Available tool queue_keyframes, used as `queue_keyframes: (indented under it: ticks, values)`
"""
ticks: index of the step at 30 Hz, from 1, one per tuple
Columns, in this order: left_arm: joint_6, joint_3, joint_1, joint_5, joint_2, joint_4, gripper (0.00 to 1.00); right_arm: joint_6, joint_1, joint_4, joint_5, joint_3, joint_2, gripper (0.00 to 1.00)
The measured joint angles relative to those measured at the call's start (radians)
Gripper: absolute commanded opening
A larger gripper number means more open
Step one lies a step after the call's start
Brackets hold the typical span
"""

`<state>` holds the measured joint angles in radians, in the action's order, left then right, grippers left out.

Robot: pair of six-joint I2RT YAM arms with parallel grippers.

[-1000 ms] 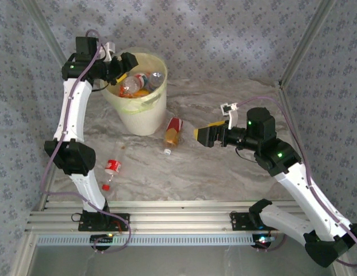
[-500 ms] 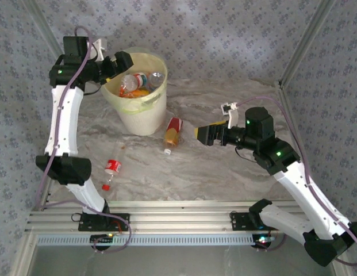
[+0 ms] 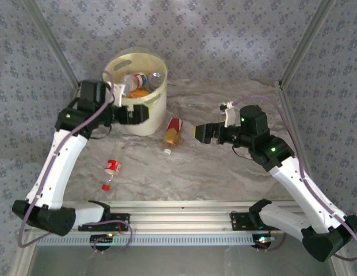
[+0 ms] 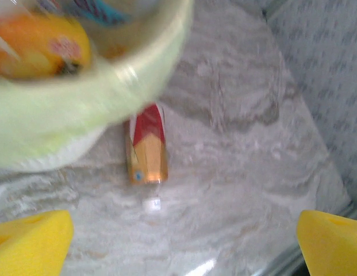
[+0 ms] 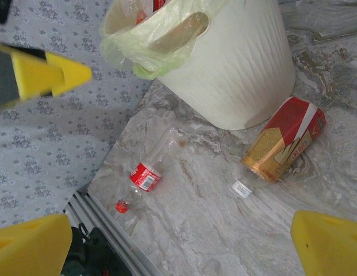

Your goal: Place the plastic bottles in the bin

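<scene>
An amber bottle lies on its side just beside the bin, near the middle of the table. A clear bottle lies near the near-left edge. Both look light, crushable and slick, so pinch mid-body, across the label. The left gripper and right gripper both gape wide and are empty.

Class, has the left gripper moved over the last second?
Yes. From above the rim of the bin, the left gripper came toward the arm bases, now before its near wall.
</scene>
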<state>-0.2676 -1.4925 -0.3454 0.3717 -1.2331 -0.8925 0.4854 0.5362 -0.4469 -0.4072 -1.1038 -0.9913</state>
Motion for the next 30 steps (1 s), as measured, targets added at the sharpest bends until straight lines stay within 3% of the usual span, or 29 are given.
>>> queue_keyframes:
  ticks: [5,13,22,30]
  values:
    - [0.021,0.122,-0.154,-0.1,0.061,0.03,1.0,0.0,0.001,0.0,-0.001,0.004,-0.006,1.0]
    - [0.021,0.189,-0.307,-0.235,-0.002,0.107,1.0,0.0,0.001,0.0,-0.001,0.006,-0.011,1.0]
    - [0.02,0.19,-0.386,-0.329,-0.212,0.192,1.0,-0.004,0.001,-0.014,-0.004,0.015,-0.01,1.0]
    - [0.012,0.137,-0.398,-0.367,-0.418,0.23,0.99,-0.02,0.001,-0.044,-0.006,0.042,0.015,1.0]
